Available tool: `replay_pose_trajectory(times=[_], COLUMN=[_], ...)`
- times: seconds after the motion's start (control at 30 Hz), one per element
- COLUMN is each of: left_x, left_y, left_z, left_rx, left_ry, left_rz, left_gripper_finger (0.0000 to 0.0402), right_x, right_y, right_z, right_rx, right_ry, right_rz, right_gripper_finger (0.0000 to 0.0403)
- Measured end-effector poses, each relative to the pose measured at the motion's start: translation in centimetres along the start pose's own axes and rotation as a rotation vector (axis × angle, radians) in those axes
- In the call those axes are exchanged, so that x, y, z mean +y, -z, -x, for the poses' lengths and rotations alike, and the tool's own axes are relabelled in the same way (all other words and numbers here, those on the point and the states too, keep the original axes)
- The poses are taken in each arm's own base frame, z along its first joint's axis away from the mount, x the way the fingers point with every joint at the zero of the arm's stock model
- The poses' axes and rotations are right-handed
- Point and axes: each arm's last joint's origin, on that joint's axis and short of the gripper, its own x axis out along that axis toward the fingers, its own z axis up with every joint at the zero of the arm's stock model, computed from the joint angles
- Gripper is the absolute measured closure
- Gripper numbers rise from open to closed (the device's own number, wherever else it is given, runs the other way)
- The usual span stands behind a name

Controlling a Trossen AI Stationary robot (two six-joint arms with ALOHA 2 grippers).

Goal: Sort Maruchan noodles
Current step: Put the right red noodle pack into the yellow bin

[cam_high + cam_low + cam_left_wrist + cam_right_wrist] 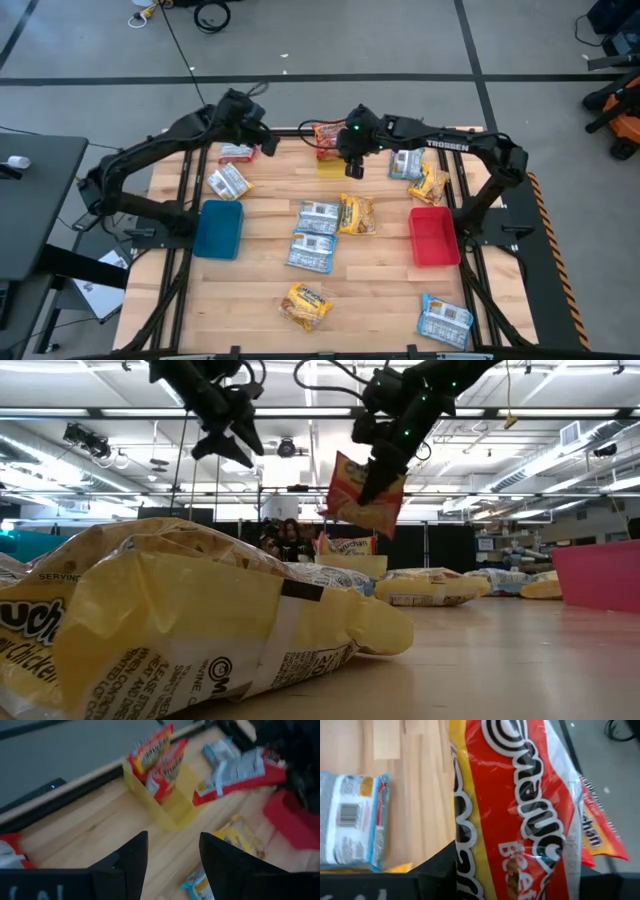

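Observation:
My right gripper (380, 475) is shut on a red-and-white Maruchan packet (364, 495), high over the far middle of the table, beside the yellow bin (331, 166). Two red packets (159, 762) stand upright in that bin. My left gripper (172, 855) is open and holds nothing. It hovers over the far left of the table (266, 143), above a red-and-white packet (237, 152) lying flat. Other blue, yellow and red packets lie flat across the table. In the high view the right gripper (352, 165) hides the held packet. My right gripper pinches the red packet between the two fingers, coming from above and pointing down. The packet is lifted clear of the table and is held tilted between the fingers; its printed face (520, 810) fills the right wrist view.
A blue bin (218, 228) stands at the left and a red bin (433, 236) at the right. Blue packets (318, 215) (310, 252) and a yellow one (357, 213) lie mid-table. More (428, 185) lie near the front edge (308, 305) (445, 320) and by the right arm.

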Motion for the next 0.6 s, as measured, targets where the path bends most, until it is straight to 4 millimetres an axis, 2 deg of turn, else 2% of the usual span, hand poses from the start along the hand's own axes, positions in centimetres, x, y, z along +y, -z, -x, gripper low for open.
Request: replay_pose_trajectory(times=[0.13, 0.3, 0.47, 0.6], left_x=[-0.8, -0.9, -0.7, -0.3], left_y=[0.0, 0.2, 0.5, 0.6], left_z=[-1.8, -3.9, -4.2, -4.2], left_rx=[0.002, 0.042, 0.075, 0.093], left_ry=[0.028, 0.063, 0.043, 0.027], left_rz=[-0.013, 0.01, -0.001, -0.015], left_gripper_finger=[0.0219, 0.0219, 0.0219, 0.0219], right_x=[0.7, 1.1, 0.3, -0.6], right_y=[-0.4, -0.4, -0.9, -1.5], right_z=[-1.9, -5.4, -6.6, -6.2], right_rx=[-0.005, 0.12, 0.189, 0.193], right_ry=[-0.036, -0.081, -0.086, -0.085], right_rz=[-0.028, -0.02, 0.004, -0.01], right_gripper_finger=[0.0238, 0.0238, 0.0239, 0.0239])
